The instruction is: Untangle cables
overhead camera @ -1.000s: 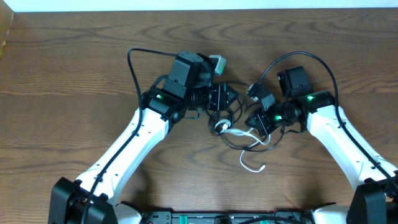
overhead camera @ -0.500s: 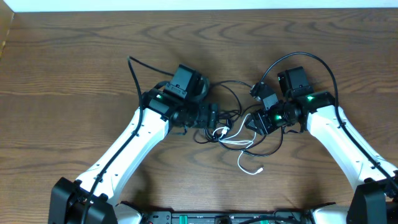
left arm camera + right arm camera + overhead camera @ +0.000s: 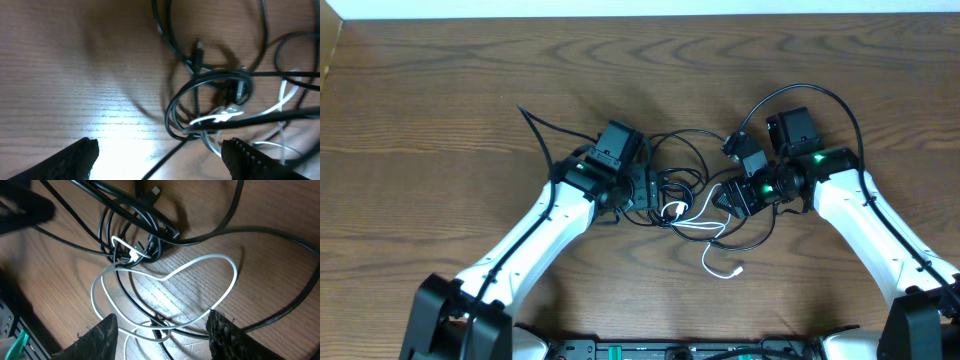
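**Two spread end effectors sitting over a knot of cords**

The left end effector point(image 3: 162, 160) is holding its fingers wide apart and pinching nothing. Only the finger tips are showing at the bottom edge. The right end effector point(image 3: 162, 330) is spread too, with the white cord point(image 3: 220, 257) passing between its fingers. The black cord point(image 3: 172, 107) is looping around the white one in a blurry knot. The knot is lying on the surface point(image 3: 470, 100) between both arms, and they are partly hiding it from above.
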`<state>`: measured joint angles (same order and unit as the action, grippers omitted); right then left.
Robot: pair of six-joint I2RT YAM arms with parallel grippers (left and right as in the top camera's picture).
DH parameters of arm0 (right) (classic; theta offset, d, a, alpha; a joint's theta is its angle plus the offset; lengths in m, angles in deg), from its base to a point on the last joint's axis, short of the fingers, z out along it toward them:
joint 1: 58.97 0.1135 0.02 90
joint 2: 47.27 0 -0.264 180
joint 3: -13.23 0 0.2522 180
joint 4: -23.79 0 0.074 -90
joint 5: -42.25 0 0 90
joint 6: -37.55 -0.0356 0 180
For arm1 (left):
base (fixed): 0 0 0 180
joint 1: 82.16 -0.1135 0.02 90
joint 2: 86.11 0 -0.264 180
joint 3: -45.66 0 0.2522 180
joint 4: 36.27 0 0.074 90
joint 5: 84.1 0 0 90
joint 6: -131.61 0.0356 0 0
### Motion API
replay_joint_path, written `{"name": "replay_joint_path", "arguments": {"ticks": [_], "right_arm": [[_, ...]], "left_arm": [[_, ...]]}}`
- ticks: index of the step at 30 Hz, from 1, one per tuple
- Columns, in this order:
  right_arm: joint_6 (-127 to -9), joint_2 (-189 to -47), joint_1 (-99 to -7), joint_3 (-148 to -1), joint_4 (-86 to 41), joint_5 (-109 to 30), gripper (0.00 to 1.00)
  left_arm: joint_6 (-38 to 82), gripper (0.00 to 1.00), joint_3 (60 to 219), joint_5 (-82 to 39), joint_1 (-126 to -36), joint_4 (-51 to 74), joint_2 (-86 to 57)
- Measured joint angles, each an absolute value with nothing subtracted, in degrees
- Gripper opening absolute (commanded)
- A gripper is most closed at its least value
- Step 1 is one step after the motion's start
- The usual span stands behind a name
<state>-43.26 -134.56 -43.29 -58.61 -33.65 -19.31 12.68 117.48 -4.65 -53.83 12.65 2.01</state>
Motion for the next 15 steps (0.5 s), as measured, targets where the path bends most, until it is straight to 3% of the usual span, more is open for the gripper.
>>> {"name": "replay_joint_path", "arguments": {"ticks": [15], "right_arm": [[-44.1,-134.6,-43.3,-58.6,-33.7,-19.3,0.56]], "left_arm": [[17.9,0.82,115.4,-10.7,-53.8,-5.1,13.6]]}}
